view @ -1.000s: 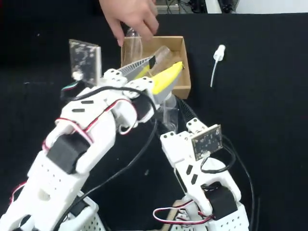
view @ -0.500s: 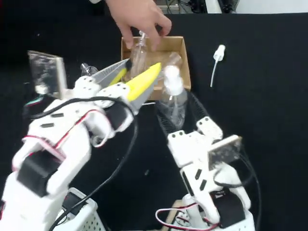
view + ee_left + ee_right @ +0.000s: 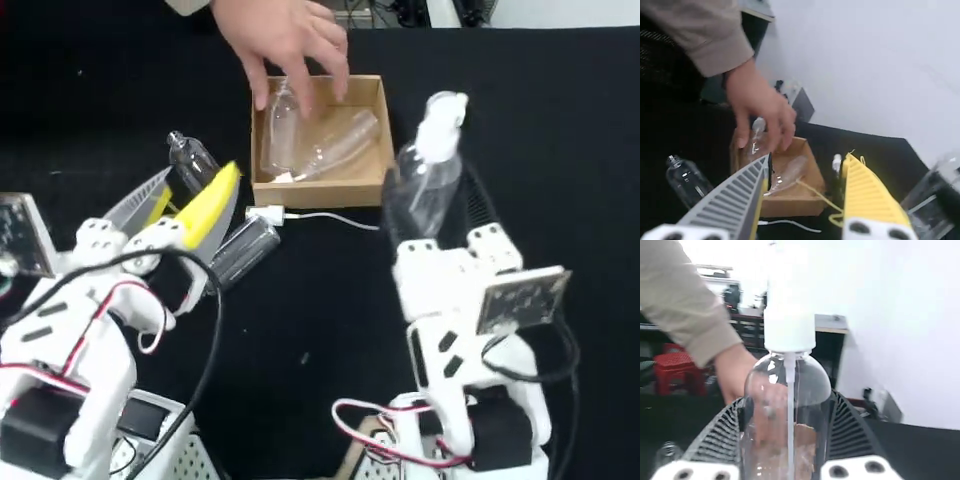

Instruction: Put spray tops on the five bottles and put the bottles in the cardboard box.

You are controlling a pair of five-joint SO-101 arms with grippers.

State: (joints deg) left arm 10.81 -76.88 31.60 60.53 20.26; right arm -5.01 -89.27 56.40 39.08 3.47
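Holding capped bottle upright in right gripper, jaws clamped on its body, just beside cardboard box: boxing step. Next: swing over box, lower, release, minding hand inside. Left gripper jaws wide, empty, nr uncapped bottle.

The left tool drew back off the cardboard box; the right tool swung its capped bottle toward the tabletop's right edge.

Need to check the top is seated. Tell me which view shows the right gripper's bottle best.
Right wrist view: the bottle, white spray top and dip tube show close up in the right gripper. The high view shows it whole; the left wrist view, just part of its body.
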